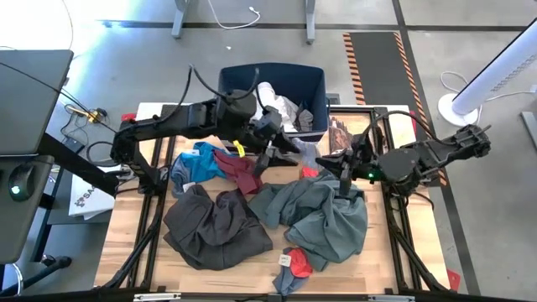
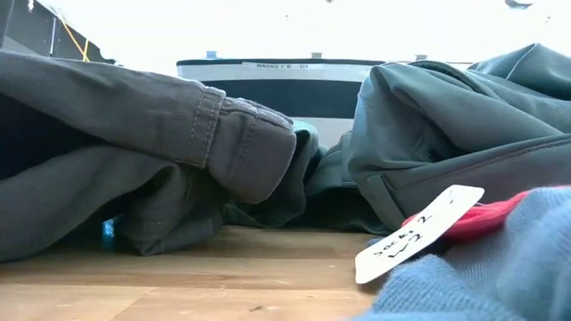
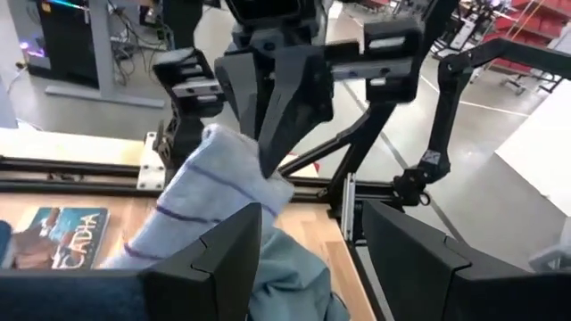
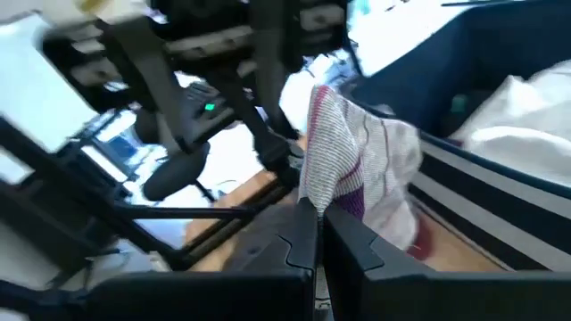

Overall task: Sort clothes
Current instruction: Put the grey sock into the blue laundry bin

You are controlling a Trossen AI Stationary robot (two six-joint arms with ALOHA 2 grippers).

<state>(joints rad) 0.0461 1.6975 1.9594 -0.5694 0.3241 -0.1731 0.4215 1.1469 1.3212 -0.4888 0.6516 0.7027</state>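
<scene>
Nearest your right wrist camera is the striped grey sock [image 4: 357, 156], with purple bands across it. The right gripper [image 4: 310, 218] has its fingers pressed together on the sock's lower edge. In the high view the sock sits just right of the frame's centre, in front of the navy bin [image 1: 277, 84].

Your left gripper [image 3: 312, 218] is right beside the sock with its fingers part open, and it holds nothing.

White clothes [image 1: 281, 107] lie in the middle of the bin. Below the sock in the high view, the grey-green shirt [image 1: 323, 214] is heaped right of centre, and the dark trousers [image 1: 214, 226] are bunched at lower centre-left. The bright blue piece [image 1: 197, 164] and the maroon piece [image 1: 243, 172] lie touching at left of centre. A grey and red sock pair [image 1: 294, 264] rests on the tabletop [image 1: 134, 243] at the bottom edge.
</scene>
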